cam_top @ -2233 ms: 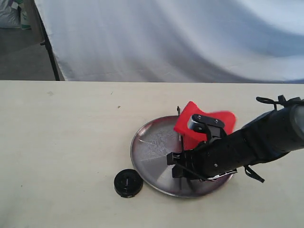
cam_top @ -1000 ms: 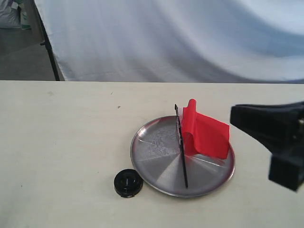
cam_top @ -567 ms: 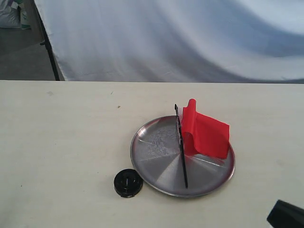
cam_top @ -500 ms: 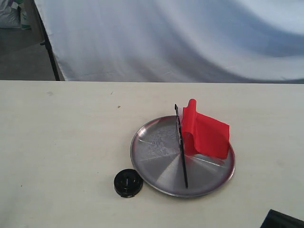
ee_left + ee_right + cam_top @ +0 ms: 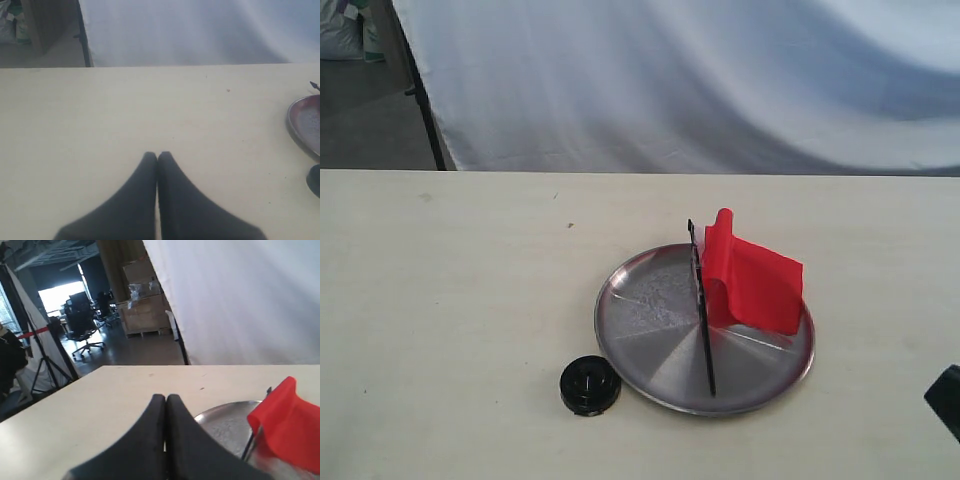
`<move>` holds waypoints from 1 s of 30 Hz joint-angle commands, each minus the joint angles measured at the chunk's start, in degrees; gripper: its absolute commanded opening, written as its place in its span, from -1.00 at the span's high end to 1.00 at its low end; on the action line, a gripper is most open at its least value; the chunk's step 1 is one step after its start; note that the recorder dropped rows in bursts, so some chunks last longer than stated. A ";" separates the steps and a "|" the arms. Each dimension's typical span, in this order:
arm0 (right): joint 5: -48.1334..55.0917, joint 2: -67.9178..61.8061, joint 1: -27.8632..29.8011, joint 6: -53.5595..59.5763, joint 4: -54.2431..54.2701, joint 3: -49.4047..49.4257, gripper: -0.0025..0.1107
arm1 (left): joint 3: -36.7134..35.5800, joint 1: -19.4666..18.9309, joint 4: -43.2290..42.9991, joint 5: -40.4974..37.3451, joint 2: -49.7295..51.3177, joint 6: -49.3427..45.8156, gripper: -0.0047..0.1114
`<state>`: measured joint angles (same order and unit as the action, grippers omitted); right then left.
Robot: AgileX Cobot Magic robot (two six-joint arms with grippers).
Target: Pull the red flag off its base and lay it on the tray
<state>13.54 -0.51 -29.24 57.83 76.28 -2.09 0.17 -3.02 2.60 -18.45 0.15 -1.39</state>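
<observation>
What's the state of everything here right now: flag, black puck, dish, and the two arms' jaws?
base: empty, no pole in it.
tray: right way up, beside the base.
red flag: lying on the tray, cloth rumpled.
left gripper: jaws shut, empty.
right gripper: jaws shut, empty.

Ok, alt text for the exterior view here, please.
A red flag on a thin black pole lies across a round silver tray on a pale table. Its small black base sits beside the tray; a white sheet hangs behind.
</observation>
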 commanded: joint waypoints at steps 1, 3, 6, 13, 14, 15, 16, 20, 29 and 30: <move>-1.18 -0.18 -0.16 4.24 -4.94 0.19 0.96 | -0.17 -0.11 0.40 0.04 -0.15 -0.16 0.92; -1.04 -0.18 -0.16 2.98 -10.14 0.19 0.96 | -0.17 -0.11 0.40 0.04 -0.15 -0.16 0.92; -0.64 -0.18 -0.16 -12.79 -27.21 0.19 0.96 | -0.17 -0.11 0.40 0.04 -0.15 -0.16 0.92; -1.64 0.35 -0.16 -49.03 -61.87 0.31 0.96 | -0.17 -0.11 0.40 0.04 -0.15 -0.16 0.92; -1.64 0.35 -0.16 -49.03 -62.46 0.31 0.96 | -0.17 -0.11 0.40 0.04 -0.15 -0.16 0.92; -1.51 0.35 -0.16 -49.03 -62.58 0.31 0.96 | -0.17 -0.11 0.40 0.04 -0.15 -0.16 0.92; -1.51 0.35 -0.16 -49.03 -62.58 0.31 0.96 | -0.17 -0.11 0.40 0.04 -0.15 -0.16 0.92; -1.44 0.25 -0.16 -48.86 -62.58 1.05 0.96 | -0.17 -0.11 0.40 0.04 -0.15 -0.16 0.92; 1.39 0.35 -0.31 -58.79 -75.82 2.09 0.96 | -0.17 -0.11 0.40 0.04 -0.15 -0.16 0.92; 1.39 0.35 -0.31 -59.86 -76.97 2.09 0.96 | -0.17 -0.11 0.40 0.04 -0.15 -0.16 0.92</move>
<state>14.54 -0.51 -29.24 2.25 4.36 -0.15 0.17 -3.02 2.60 -18.45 0.15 -1.39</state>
